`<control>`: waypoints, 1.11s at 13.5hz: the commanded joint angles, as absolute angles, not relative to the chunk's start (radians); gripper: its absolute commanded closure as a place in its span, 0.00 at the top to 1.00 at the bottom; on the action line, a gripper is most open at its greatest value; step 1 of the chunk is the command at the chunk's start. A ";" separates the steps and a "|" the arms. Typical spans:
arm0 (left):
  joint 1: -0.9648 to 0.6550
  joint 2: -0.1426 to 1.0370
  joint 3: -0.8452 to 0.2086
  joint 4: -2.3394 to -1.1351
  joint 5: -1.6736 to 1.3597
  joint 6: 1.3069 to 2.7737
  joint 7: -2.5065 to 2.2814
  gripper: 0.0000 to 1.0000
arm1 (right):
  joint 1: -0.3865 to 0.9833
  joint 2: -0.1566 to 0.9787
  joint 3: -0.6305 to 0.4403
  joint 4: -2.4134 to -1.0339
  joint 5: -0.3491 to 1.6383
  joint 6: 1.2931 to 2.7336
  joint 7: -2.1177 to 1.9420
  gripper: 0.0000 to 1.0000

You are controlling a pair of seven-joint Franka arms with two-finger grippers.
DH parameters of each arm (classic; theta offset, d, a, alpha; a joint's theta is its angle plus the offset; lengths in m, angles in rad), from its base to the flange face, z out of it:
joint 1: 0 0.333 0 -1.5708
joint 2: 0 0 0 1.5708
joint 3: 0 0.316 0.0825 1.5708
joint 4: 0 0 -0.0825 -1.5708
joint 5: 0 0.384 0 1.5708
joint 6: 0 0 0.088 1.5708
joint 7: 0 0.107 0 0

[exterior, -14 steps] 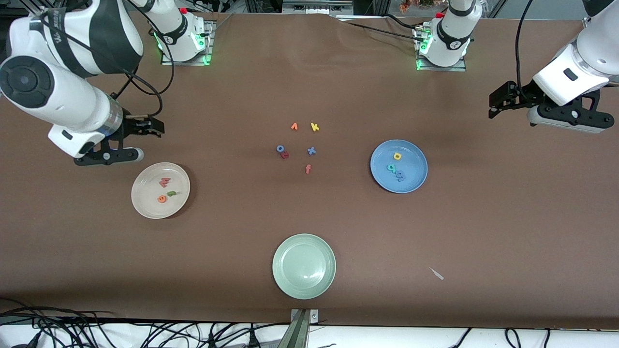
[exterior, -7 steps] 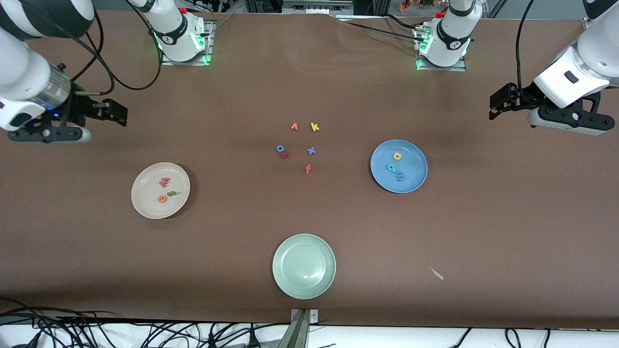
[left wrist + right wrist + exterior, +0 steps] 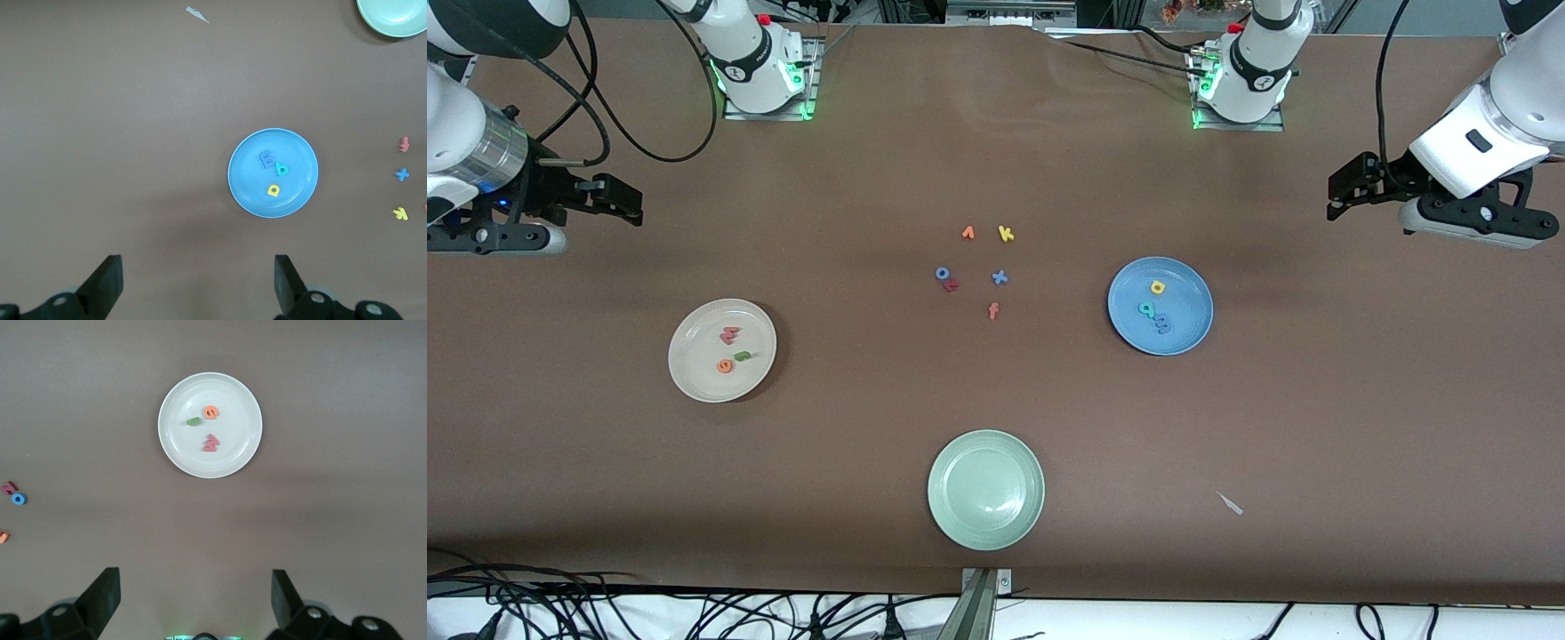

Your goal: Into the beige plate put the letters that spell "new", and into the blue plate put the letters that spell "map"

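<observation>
Brown tabletop: beige plate holds n, e, w; blue plate holds m, a, p. Left gripper and right gripper hover at opposite table ends, spread wide, empty.

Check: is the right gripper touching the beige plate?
Apart. The right wrist view shows bare table between the open right gripper and the beige plate; the front view agrees.

Your left gripper hangs open over the table's left-arm end. Ahead of its fingertips lies the round blue plate, holding the blue foam "m", teal "a" and yellow "p". Your right gripper hangs open at the right-arm end. Ahead of it, the round beige plate holds the green "n", orange "e" and pinkish-red "w".
</observation>
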State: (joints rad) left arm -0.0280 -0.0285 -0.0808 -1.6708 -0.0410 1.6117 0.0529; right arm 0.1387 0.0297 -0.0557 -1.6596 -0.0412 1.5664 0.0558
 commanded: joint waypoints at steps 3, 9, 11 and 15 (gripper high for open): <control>-0.023 -0.014 -0.084 -1.641 -0.035 1.594 0.075 1.00 | 0.118 0.020 -0.040 -1.672 -0.017 1.555 0.041 1.00; -0.021 -0.014 -0.083 -1.641 -0.034 1.594 0.077 1.00 | 0.123 0.041 -0.040 -1.663 -0.008 1.614 0.054 1.00; -0.021 -0.014 -0.083 -1.641 -0.034 1.594 0.077 1.00 | 0.124 0.044 -0.038 -1.661 0.015 1.614 0.054 1.00; -0.021 -0.014 -0.083 -1.641 -0.035 1.594 0.077 1.00 | 0.124 0.041 -0.038 -1.661 0.014 1.611 0.052 1.00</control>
State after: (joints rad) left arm -0.0279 -0.0282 -0.0807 -1.6708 -0.0410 1.6116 0.0530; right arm 0.1310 0.0456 -0.0436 -1.6628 -0.0026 1.6079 0.0550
